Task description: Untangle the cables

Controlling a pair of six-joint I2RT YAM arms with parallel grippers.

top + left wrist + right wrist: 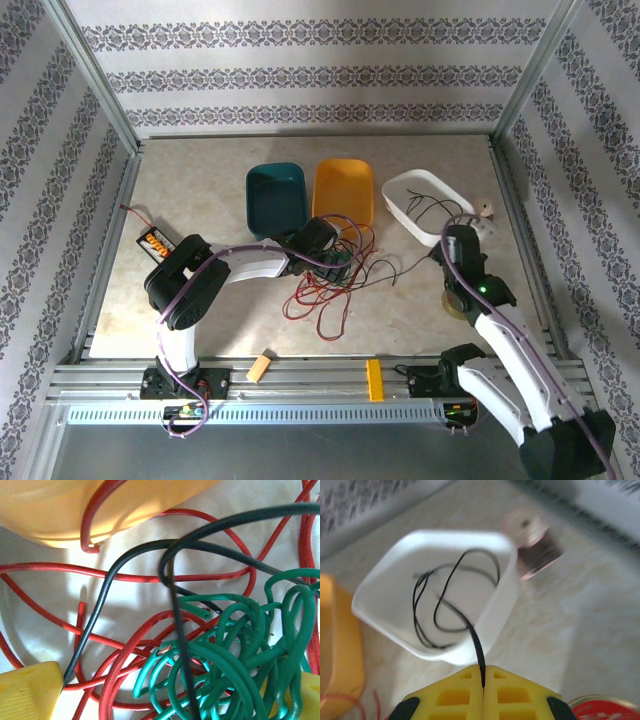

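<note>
The right claw (483,672) was closed on a thin black cable (476,647), which ran from its yellow fingers (450,695) over the rim into the white plastic tub (504,600) and lay there in loose loops. The left claw (170,697) stood wide open, holding nothing, over the knot of thin red, green and black cables (235,650), which lay on the beige desk (200,200) beside the orange plastic tub (343,190).
</note>
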